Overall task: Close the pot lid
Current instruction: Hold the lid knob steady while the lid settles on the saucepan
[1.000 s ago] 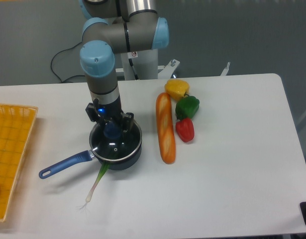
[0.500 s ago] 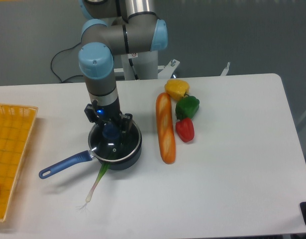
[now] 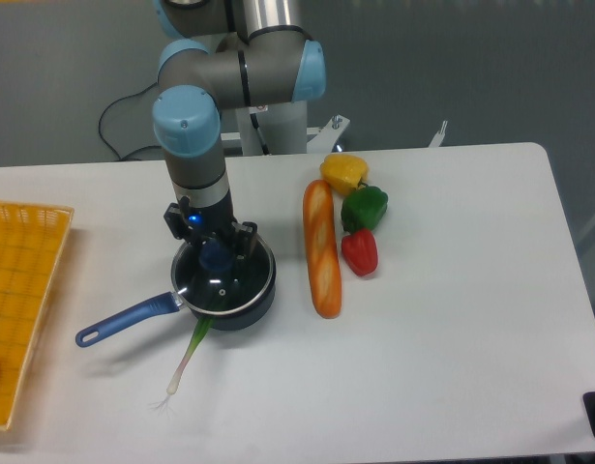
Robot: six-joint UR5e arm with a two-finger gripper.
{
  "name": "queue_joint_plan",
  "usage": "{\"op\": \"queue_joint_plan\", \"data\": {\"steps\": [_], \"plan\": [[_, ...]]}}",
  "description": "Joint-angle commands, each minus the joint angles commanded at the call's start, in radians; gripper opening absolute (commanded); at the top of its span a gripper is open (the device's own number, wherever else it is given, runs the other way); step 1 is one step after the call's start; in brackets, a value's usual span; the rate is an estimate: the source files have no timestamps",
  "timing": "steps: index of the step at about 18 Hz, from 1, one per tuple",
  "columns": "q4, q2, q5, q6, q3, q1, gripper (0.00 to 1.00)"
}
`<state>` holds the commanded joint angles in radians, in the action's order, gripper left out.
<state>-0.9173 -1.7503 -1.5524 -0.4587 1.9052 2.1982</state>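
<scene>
Pot lid (image 3: 223,281) sat seated on pot (image 3: 247,302), directly beneath gripper (image 3: 217,255). Fingers straddled blue knob (image 3: 216,259); grip or release couldn't be told. Closing looked done; next: release, lift straight up.

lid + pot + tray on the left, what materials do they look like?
Pot lid: likely clear glass in a thin metal rim; the dark interior shows through, and the blue knob looks plastic.
Pot: dark navy, probably coated metal; glossy blue handle.
Tray: yellow-orange, probably plastic, with a moulded grid.
</scene>
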Motion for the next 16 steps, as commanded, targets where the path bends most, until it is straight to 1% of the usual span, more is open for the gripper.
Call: {"op": "queue_joint_plan", "data": {"steps": [16], "plan": [[0.002,-0.005,-0.002,-0.002,0.003,0.0,0.41]]}}
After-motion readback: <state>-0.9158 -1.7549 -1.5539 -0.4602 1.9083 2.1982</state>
